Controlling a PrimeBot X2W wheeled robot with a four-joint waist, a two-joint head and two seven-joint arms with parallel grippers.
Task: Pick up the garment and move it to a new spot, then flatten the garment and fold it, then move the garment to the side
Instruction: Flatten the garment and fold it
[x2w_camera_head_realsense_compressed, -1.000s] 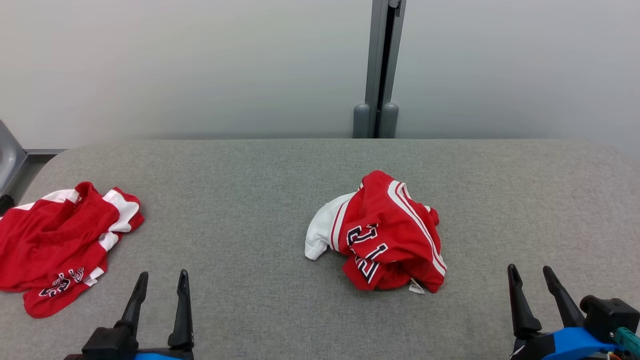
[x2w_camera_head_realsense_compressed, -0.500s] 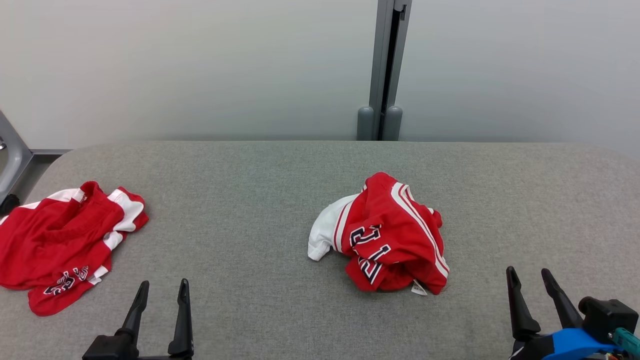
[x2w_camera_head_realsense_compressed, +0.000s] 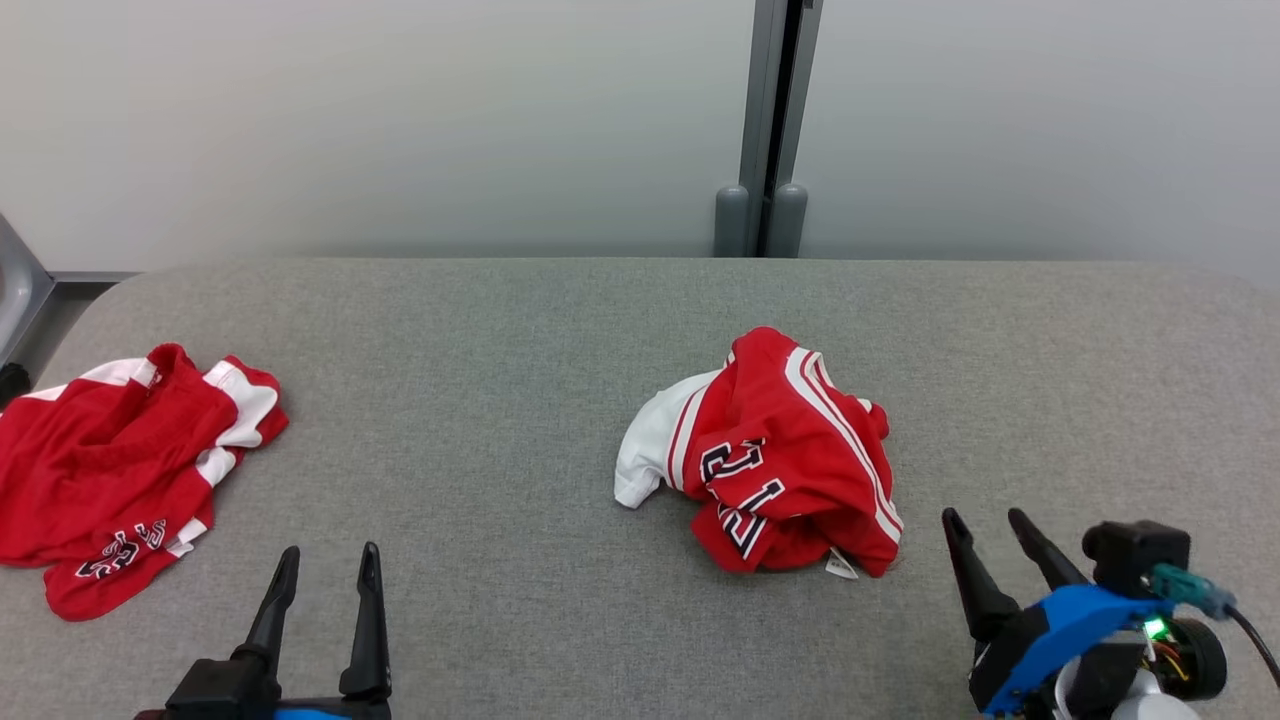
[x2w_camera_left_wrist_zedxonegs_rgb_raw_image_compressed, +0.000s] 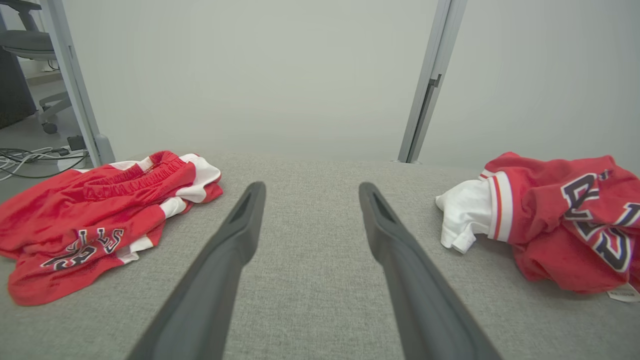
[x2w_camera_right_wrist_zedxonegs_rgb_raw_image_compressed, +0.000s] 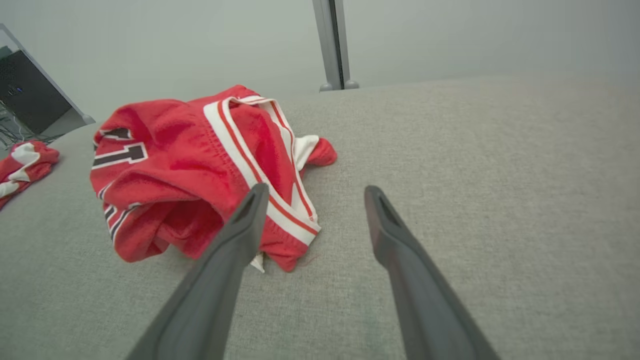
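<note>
1. A crumpled red garment (x2w_camera_head_realsense_compressed: 770, 455) is pictured in a loose heap on the grey fabric-covered bench (x2w_camera_head_realsense_compressed: 500, 400), a little right of centre in the head view.
2. The cloth is shown bunched and folded over on itself. A white band edged with thin red stripes is seen running diagonally across its top.
3. Dark numerals outlined in white are visible on the near side, creased so that they cannot be fully read.
4. A white section is seen spilling out on the heap's left side, and a small white label is shown at its near edge, lying on the bench.
5. The right end effector (x2w_camera_head_realsense_compressed: 981, 515) is seen with its two dark fingers spread and nothing between them. It is placed just beside the garment's near right corner and apart from it.
6. The left end effector (x2w_camera_head_realsense_compressed: 330, 550) is likewise shown spread and empty, over bare bench and well apart from the garment.
7. A second rumpled red-and-white garment (x2w_camera_head_realsense_compressed: 120, 470), marked with dark lettering, is pictured at the bench's far left.
8. A grey post (x2w_camera_head_realsense_compressed: 770, 120) is seen between pale wall panels behind the bench.
</note>
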